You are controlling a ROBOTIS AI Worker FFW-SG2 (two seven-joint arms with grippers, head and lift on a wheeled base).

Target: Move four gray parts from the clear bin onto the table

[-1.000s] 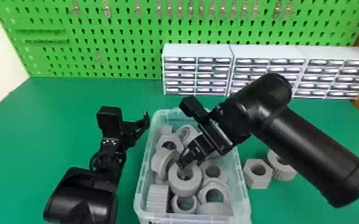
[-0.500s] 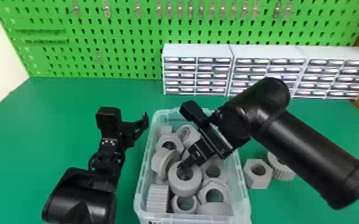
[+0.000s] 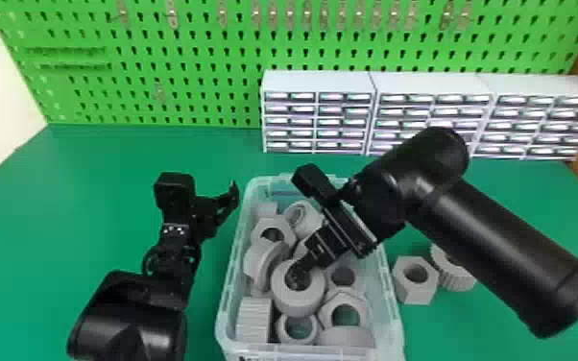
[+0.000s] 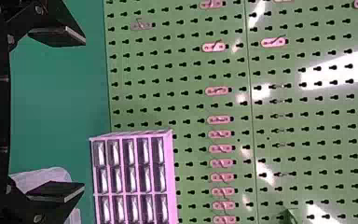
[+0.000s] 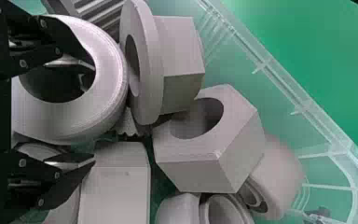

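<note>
In the head view, my right gripper point(image 3: 298, 274) is low in the clear bin point(image 3: 395, 320) at a round gray part point(image 3: 297, 303). The right wrist view has this gripper point(image 5: 94, 114) open, one finger inside the hole of the round part point(image 5: 107, 100) and the other outside its rim. Gray hex and ribbed parts point(image 3: 253, 319) are heaped around it. On the table, right of the bin, stand a gray hex nut point(image 3: 416, 288) and a ribbed round part point(image 3: 457, 277). My left gripper point(image 3: 228, 201) is left of the bin, open and holding nothing in the left wrist view point(image 4: 84, 114).
White drawer cabinets point(image 3: 319, 81) line the back of the green table point(image 3: 96, 192), in front of a green pegboard point(image 3: 197, 91). The right forearm point(image 3: 504, 254) passes above the table parts. Bin walls stand close around the right gripper.
My right gripper has tilted and sunk slightly, its fingers lower at the round part. The left arm shows hardly any movement, and the parts lie as before.
</note>
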